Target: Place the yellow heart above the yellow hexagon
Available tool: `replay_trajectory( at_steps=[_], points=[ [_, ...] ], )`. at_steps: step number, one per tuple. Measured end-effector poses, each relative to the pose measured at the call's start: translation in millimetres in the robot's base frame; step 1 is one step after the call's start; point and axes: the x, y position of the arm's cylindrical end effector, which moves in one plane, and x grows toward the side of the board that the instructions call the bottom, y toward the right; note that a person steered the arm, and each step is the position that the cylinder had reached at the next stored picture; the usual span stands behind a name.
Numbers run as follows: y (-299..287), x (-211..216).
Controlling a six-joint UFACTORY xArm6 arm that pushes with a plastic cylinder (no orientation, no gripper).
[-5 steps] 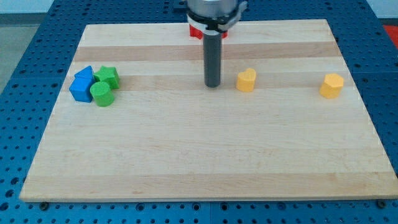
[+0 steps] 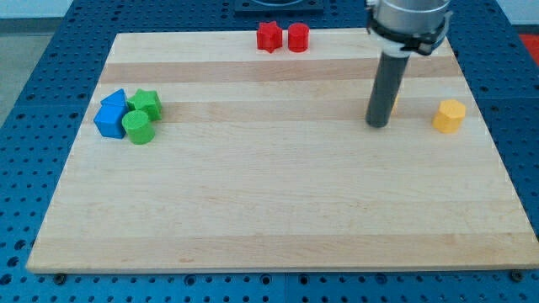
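Note:
The yellow hexagon (image 2: 449, 116) sits near the board's right edge. The yellow heart (image 2: 395, 103) is almost wholly hidden behind my rod; only a thin yellow sliver shows at the rod's right side, left of the hexagon. My tip (image 2: 378, 124) rests on the board at the heart's left side, about 85 px left of the hexagon. The heart and hexagon are apart.
Two red blocks (image 2: 269, 37) (image 2: 298, 37) stand side by side at the board's top edge. At the left, a blue block (image 2: 110, 115), a green block (image 2: 146, 103) and a green cylinder (image 2: 137, 127) are clustered. The wooden board (image 2: 269, 210) lies on a blue pegboard table.
My rod has moved right by about 105 px. The yellow heart has been pushed right toward the hexagon and is now hidden behind the rod. The red blocks are now uncovered.

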Motion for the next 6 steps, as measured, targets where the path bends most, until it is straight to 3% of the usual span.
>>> replay_trajectory(
  at_steps=[1, 2, 3, 4, 5, 6],
  points=[
    [29, -21],
    [16, -4],
    [-43, -2],
    [-68, -41],
    [-51, -55],
    [3, -55]
  ],
)
